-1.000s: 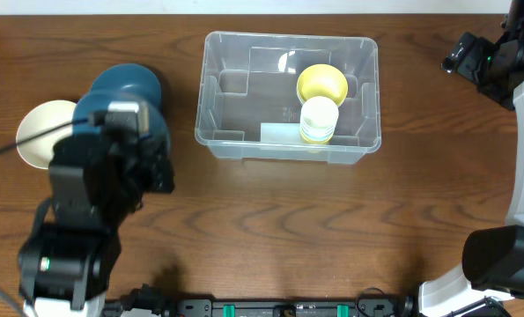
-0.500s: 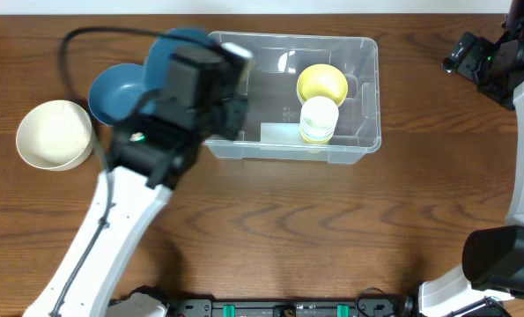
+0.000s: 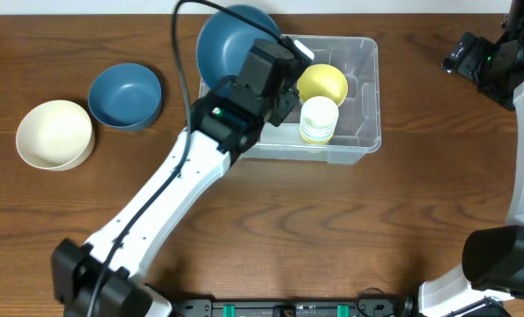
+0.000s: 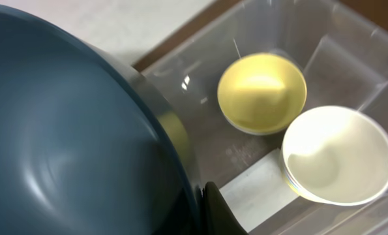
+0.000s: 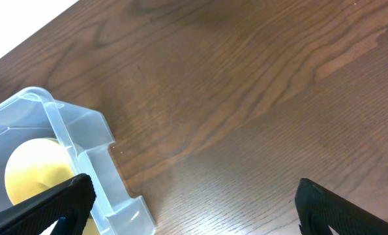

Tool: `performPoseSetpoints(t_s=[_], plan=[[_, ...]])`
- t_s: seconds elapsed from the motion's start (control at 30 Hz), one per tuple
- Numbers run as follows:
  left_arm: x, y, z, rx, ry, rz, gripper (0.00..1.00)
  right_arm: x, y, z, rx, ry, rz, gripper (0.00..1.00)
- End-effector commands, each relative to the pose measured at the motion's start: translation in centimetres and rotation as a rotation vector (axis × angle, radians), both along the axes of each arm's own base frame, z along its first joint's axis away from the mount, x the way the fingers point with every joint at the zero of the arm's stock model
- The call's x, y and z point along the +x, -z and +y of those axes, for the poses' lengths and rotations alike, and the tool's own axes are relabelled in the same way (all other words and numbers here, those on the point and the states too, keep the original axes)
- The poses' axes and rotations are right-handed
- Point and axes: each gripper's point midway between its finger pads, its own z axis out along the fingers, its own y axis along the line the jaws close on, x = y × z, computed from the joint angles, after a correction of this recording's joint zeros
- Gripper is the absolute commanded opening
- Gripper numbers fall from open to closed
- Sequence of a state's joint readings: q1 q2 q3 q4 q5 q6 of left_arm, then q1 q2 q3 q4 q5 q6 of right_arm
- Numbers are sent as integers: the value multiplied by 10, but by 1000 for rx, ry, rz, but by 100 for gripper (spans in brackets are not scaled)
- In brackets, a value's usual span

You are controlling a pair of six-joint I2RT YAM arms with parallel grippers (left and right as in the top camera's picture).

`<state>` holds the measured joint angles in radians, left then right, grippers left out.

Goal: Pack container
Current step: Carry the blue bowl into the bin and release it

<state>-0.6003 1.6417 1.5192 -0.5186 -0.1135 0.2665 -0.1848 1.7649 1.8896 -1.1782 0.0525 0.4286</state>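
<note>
Nearest, on the left of the table [image 3: 332,229], a cream bowl [image 3: 55,133] and a blue bowl [image 3: 125,94] sit close beside each other. Beyond them, mid-table, stands the clear container [image 3: 332,154], with a yellow bowl [image 3: 321,84] and a white cup [image 3: 318,119] in its right half. Over its far left corner the left claw [image 4: 201,207] is clamped on the rim of a second blue bowl [image 3: 235,40], which is tilted. At the far right, the right claw [image 5: 194,209] hangs with fingers apart, empty. The container looks light, stiff and slick, likely to skate on the wood. Its rim seems the best hold.
</note>
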Motion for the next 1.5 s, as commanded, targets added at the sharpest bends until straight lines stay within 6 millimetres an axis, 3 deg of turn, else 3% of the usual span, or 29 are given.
performPoseSetpoints(t_s=[0.0,0.13,0.37,0.93,1.17,1.47], plan=[[9,8,-5,13,-1,5,6,-1,-11,-2,-5,13,-29,99],[16,34,-15,9,2,53,6,-1,-11,-2,-4,13,-29,99],[25,59,-21,-7,-28,92,6,-1,-11,-2,-4,13,-29,99],[43,129,-11,-47,-188,238,6,-1,-11,-2,-4,13,-29,99],[44,136,-12,-44,-187,245,7,-1,-11,-2,-4,13,-29,99],[46,135,-13,-51,-186,237,29,-1,-11,-2,-4,13,-29,99]])
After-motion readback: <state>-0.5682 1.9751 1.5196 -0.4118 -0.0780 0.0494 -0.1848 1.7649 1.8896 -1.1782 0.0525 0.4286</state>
